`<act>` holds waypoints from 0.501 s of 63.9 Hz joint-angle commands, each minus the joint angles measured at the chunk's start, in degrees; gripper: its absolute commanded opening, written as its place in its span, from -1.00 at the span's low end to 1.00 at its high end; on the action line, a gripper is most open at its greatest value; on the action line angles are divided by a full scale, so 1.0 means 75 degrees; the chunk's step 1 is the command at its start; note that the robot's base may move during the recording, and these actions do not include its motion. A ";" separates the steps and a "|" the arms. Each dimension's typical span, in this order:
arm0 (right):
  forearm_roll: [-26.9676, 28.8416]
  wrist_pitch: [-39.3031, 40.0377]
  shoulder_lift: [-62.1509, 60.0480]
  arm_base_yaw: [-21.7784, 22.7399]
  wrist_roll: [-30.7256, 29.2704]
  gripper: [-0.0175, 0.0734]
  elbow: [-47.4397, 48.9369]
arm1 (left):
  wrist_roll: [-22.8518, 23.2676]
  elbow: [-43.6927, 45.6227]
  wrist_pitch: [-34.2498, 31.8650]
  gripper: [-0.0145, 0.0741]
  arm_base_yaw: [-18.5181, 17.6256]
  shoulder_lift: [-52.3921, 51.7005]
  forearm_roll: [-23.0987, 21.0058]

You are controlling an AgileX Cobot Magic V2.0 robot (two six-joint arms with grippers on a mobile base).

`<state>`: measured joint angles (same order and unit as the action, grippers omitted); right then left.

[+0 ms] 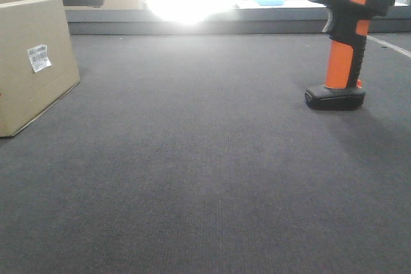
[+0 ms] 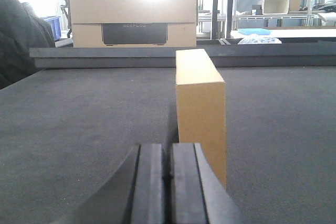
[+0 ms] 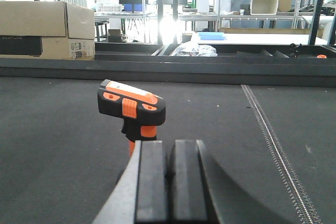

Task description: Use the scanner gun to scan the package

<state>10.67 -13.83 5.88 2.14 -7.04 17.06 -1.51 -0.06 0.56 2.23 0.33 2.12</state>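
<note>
While the package (image 1: 29, 62) is sitting at the left edge of the front view, its white barcode label (image 1: 38, 57) is facing into the frame, and the scanner gun (image 1: 343, 40) is standing upright on its flat black foot in the upper right, well apart from it across the dark mat (image 1: 205, 178). Nothing is lying between the two on that surface.

Seen from the left wrist, the package is standing on end at centre frame, narrow face forward, just beyond the left gripper (image 2: 169, 182), whose two black pads are pressing together with nothing between them. Behind it, at upper left, a wider tan carton (image 2: 134, 17) with a black rectangle is resting past the mat's raised far edge.

From the right wrist, the scanner gun is showing left of centre, its handle partly hiding behind the right gripper (image 3: 169, 182), whose pads are likewise sitting closed and empty. Another carton (image 3: 47, 30) is occupying the upper left, and a stitched seam (image 3: 273, 140) is running down the right of the mat.
</note>
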 commanded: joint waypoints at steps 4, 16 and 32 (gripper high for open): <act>-0.0002 0.0130 -0.0015 0.0010 -0.0025 -0.95 0.0012 | -0.0029 0.0008 -0.0202 -0.92 0.0010 -0.0044 -0.0054; -0.0002 0.0130 -0.0015 0.0010 -0.0025 -0.95 0.0012 | -0.0029 0.0008 -0.0202 -0.92 0.0010 -0.0044 -0.0054; -0.0033 0.0090 -0.0021 0.0024 -0.0065 -0.95 -0.0168 | -0.0029 0.0008 -0.0202 -0.92 0.0010 -0.0044 -0.0054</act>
<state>10.67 -13.83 5.88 2.14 -7.04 16.66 -1.51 -0.06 0.48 2.23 0.33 2.12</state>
